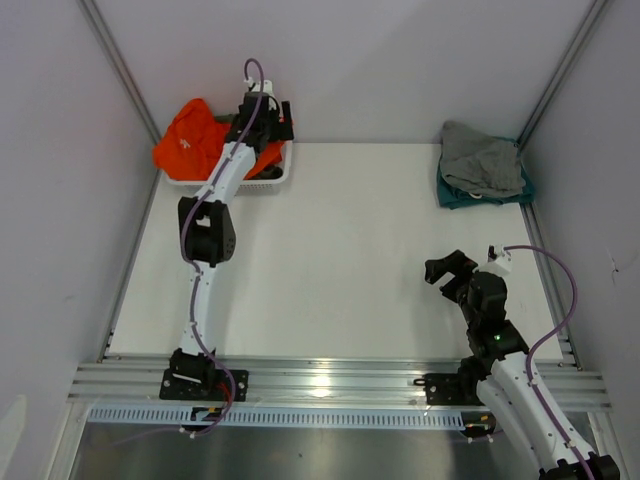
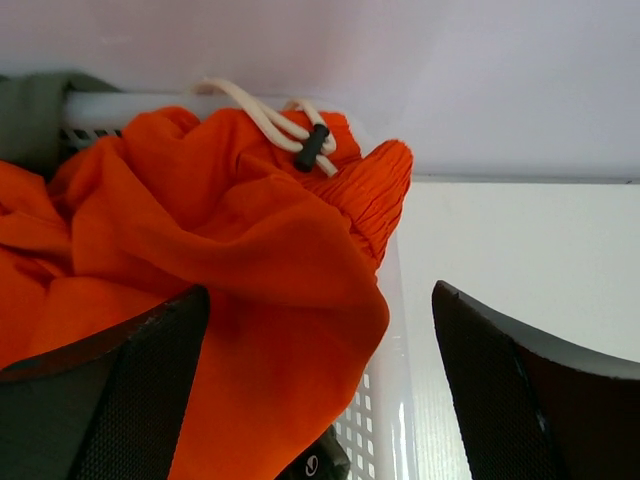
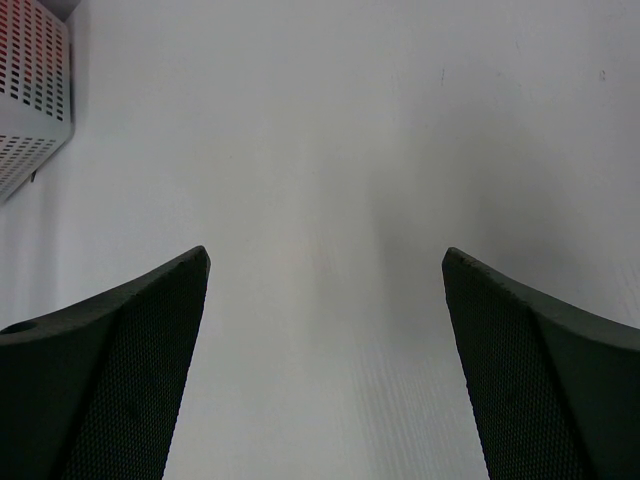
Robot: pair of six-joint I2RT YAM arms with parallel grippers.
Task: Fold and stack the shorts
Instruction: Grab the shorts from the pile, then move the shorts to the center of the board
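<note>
Top external view: a white table [image 1: 330,250] fills the frame. The left arm [image 1: 205,250] stretches from its base at 7 o'clock, elbow bent, out to 11 o'clock. The right arm [image 1: 510,370] rises from 5 o'clock and bends back, wrist tipped down over bare table at 4 o'clock.

The shorts [image 1: 185,140], orange, lie bunched in a white basket [image 1: 275,178] at 11 o'clock, spilling over its far left rim. A small white mark shows on them, too small to read. At 2 o'clock a grey garment [image 1: 482,160] lies on a teal one [image 1: 455,195].

The left gripper [image 2: 320,292] hangs over the basket's right end with its jaws wide apart. Orange cloth lies between and under the fingers [image 2: 120,400], not clamped. The right gripper [image 3: 325,255] is also spread wide, with nothing between the jaws but table.

On the left wrist view, the ribbed waistband drapes over the basket's rim. A white drawstring [image 2: 262,112] crosses it, carrying a black toggle [image 2: 312,147]. Olive cloth [image 2: 30,110] shows at 10 o'clock.
</note>
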